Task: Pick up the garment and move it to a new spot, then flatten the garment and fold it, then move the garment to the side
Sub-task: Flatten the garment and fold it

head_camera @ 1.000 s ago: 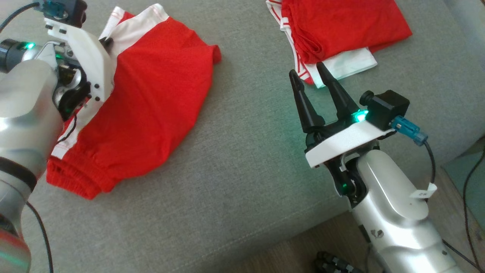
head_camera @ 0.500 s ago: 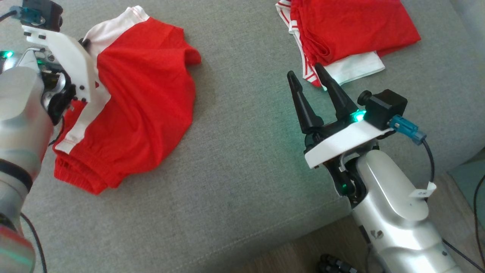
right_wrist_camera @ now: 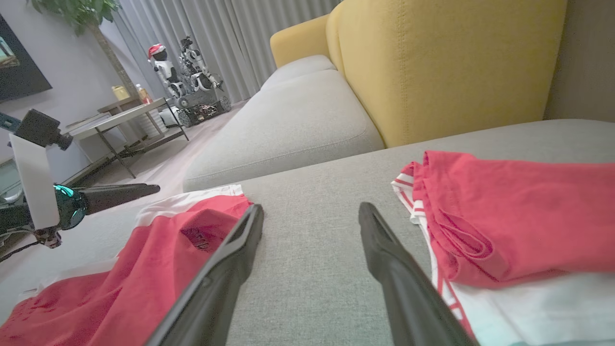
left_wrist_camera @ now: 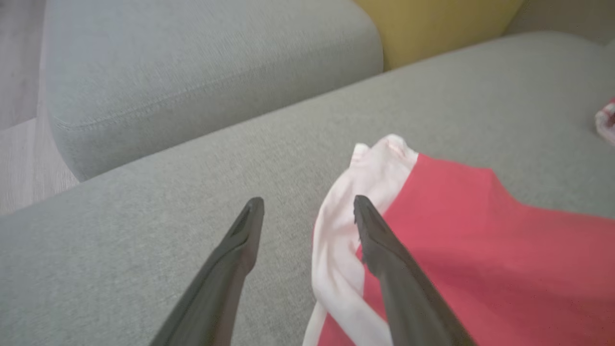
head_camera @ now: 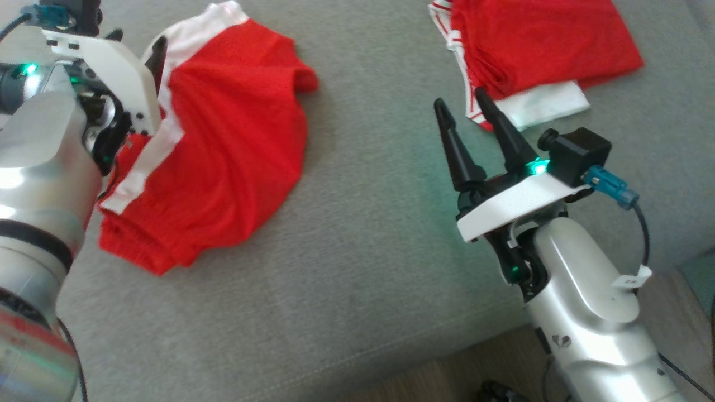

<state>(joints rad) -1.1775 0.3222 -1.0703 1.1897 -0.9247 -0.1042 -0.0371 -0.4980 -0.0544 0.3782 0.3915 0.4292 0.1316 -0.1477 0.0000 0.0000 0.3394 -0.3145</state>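
Lying at the left of the head view, one red garment point(head_camera: 223, 139) spreads on the grey sofa point(head_camera: 363, 279); a second, folded pile point(head_camera: 547, 44) sits upper right; the left gripper point(left_wrist_camera: 307, 202) gapes empty beside the white stripe; the right gripper point(head_camera: 460, 99) gapes empty over bare cushion between them.

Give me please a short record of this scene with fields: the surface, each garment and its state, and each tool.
surface: grey sofa seat
garment at work: red garment with a white stripe, lying rumpled, not flat, on the robot's left
other garment: folded red and white garment, on the far right of the seat
left tool: open, holds nothing, one finger over the white stripe
right tool: open, empty, over the seat between the two garments
background: yellow cushion
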